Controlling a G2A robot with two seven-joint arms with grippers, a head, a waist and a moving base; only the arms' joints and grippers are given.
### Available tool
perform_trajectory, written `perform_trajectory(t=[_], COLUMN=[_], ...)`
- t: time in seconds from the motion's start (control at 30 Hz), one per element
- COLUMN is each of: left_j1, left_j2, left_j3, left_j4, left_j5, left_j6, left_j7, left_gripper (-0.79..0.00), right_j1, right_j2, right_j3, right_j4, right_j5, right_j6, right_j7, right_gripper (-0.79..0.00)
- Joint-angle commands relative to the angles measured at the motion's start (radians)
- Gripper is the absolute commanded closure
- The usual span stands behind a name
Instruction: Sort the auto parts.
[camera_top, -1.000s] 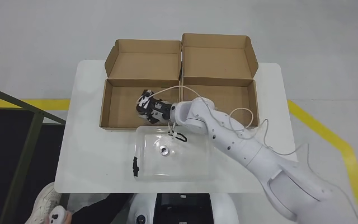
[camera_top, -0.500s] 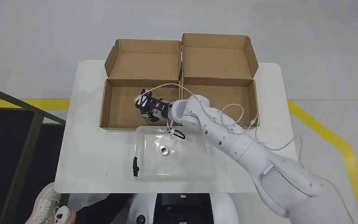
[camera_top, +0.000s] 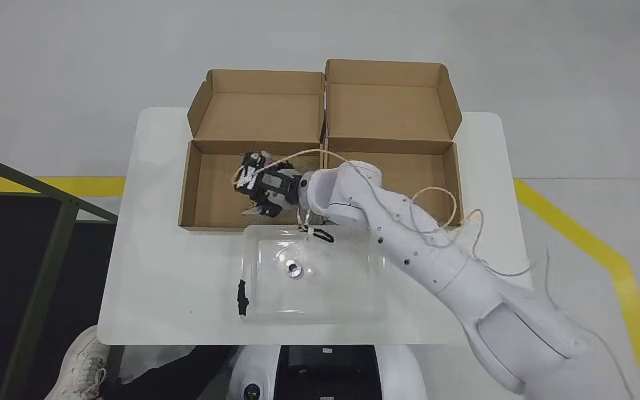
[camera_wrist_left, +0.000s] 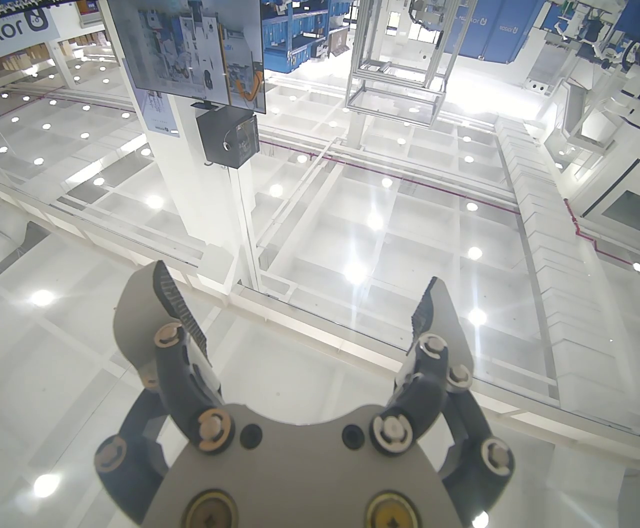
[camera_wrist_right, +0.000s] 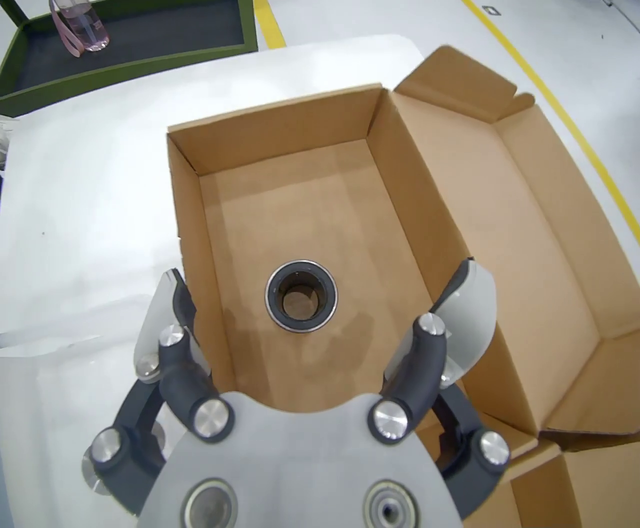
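Right gripper, top view (camera_top: 252, 183): fingers apart over the left cardboard box (camera_top: 205, 195), gripping nothing.
Clear bin (camera_top: 330, 300): a metal ring (camera_top: 294, 268) is unsorted.
Left gripper, left wrist view (camera_wrist_left: 296, 275): wide open, empty, facing the ceiling.
Bearing, right wrist view (camera_wrist_right: 301, 302): flat on the box floor, clear of the fingers (camera_wrist_right: 470, 300).
Risk: a low pull-back could snag the box wall and drag the box into the bin; the small ring may slip the jaws.
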Motion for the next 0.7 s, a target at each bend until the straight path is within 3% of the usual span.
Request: perform_trajectory(t=[0.0,0.33,0.67], left_j1=[0.000,0.000,0.000], left_j2=[0.000,0.000,0.000], left_j3=[0.000,0.000,0.000], left_j4=[0.000,0.000,0.000], left_j5=[0.000,0.000,0.000], left_j6=[0.000,0.000,0.000], left_j7=[0.000,0.000,0.000], left_gripper=[-0.785,-0.785,-0.785], right_j1=[-0.051,-0.357,-0.560], right_j2=[0.024,0.127,0.182], right_j3=[0.038,0.217,0.281], right_j4=[-0.105,-0.501,-0.633], right_j5=[-0.012,-0.088,-0.195], right_j6=[-0.012,-0.125,-0.256], right_j7=[0.045,0.145,0.143], right_gripper=[-0.785,-0.785,-0.785])
